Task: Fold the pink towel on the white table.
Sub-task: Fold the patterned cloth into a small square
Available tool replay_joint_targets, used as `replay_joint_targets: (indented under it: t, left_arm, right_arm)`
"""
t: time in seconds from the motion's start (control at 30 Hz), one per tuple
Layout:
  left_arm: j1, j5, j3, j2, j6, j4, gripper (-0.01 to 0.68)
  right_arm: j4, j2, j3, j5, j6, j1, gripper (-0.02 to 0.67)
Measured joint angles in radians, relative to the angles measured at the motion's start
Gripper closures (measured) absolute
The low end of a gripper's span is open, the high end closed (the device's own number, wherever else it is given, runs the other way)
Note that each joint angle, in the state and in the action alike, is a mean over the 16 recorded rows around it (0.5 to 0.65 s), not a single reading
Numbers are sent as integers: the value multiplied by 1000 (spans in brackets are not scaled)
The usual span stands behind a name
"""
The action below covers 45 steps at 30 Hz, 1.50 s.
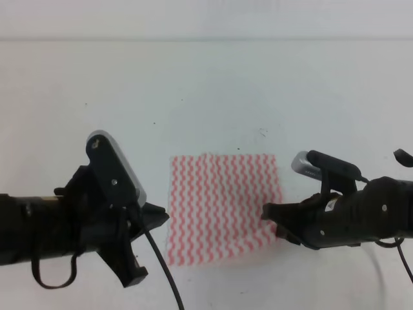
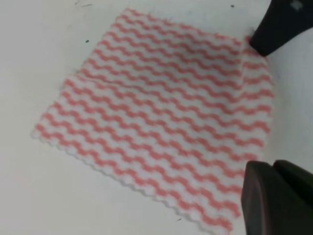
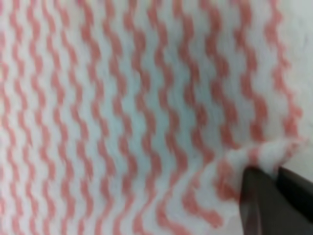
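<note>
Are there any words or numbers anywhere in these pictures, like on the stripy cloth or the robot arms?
None can be read.
The pink towel shows only wavy stripes.
The white table has only small dark specks.
The left gripper and right gripper are plain black, with no label showing.

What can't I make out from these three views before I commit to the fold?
- Right gripper at the pink towel: the right wrist view shows cloth bunched at one fingertip, but whether it is pinched is cut off by the frame edge.
- Left gripper: the jaw gap is hidden by its own body in the high view; the left wrist view shows only a dark corner.
- White table: its specks are too small to identify.
</note>
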Motion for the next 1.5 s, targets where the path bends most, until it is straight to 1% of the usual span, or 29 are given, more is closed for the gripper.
replay_joint_targets:
  t: [0.17, 0.37, 0.57, 0.73, 1.03, 1.5]
  left_arm:
    - [0, 9, -1, 26, 107, -19, 672]
    - [0, 19, -1, 80, 227, -79, 664]
    - [0, 33, -1, 131, 364, -143, 652]
    - [0, 37, -1, 152, 436, -178, 644]
    - [0, 39, 0, 155, 473, -185, 641]
    - [0, 34, 1, 174, 477, -186, 643]
  right_arm:
    - [0, -2, -1, -38, 1, 0, 651]
    - [1, -6, -7, -51, -1, 0, 651]
    - [1, -12, -31, -14, -10, 0, 650]
    - [1, -13, -64, 51, -26, 0, 650]
    - [0, -13, -110, 129, -47, 0, 651]
    - [2, -6, -118, 7, -49, 0, 651]
